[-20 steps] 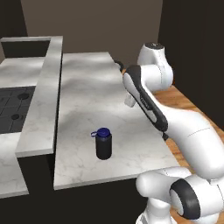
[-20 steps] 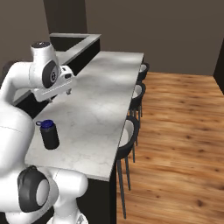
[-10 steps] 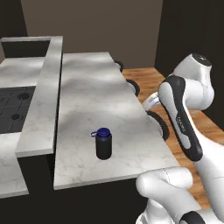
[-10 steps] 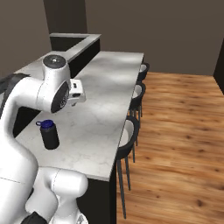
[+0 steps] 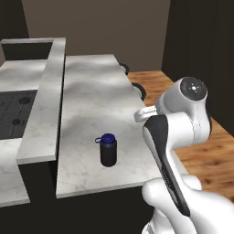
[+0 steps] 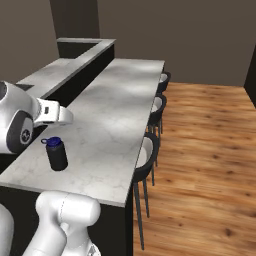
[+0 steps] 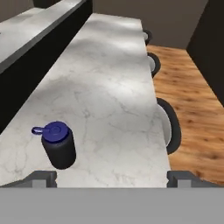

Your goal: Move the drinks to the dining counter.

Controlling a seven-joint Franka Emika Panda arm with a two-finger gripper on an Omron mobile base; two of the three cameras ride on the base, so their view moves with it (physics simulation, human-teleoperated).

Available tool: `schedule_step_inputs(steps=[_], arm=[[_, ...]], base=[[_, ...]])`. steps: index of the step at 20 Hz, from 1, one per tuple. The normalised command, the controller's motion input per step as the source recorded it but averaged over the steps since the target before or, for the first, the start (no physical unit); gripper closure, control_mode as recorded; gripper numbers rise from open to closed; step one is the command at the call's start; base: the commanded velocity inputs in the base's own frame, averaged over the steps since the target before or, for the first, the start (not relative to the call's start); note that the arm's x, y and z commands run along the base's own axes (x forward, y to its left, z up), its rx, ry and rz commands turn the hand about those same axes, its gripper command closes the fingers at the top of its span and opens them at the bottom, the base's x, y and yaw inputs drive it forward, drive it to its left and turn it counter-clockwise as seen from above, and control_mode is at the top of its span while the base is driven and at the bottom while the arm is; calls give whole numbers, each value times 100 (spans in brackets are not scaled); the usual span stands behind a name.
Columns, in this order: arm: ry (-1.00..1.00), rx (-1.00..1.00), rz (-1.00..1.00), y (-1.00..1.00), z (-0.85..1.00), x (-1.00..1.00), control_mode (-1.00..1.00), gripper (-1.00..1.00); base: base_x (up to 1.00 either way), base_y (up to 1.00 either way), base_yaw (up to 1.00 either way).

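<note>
Unlabelled black bottle [image 7: 59,146] stands on dining counter [image 7: 113,87].

No legible text, label, brand or number on anything in view

Bottle [image 5: 108,150] upright on dining counter [image 5: 91,105], stools [image 6: 148,157] apparently along its right side.

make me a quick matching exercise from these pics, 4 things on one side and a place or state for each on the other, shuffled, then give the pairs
Things:
1. black bottle
2. gripper
3. stools
4. higher marble ledge

Places or states:
A. along the dining counter's floor side
B. open, holding nothing
C. upright near the counter's near end
D. runs between the counter and the dark cooktop side

Pairs: 1-C, 2-B, 3-A, 4-D
</note>
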Motion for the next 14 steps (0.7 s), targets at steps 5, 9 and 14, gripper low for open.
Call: schedule_step_inputs(steps=[5,9,14], arm=[[-1,0,-26,0,36,-38,-100,-100],[-14,0,-17,0,12,-57,-100,-100],[-12,7,-2,0,3,-56,-100,-100]], base=[[0,0,0],[0,0,0],[0,0,0]])
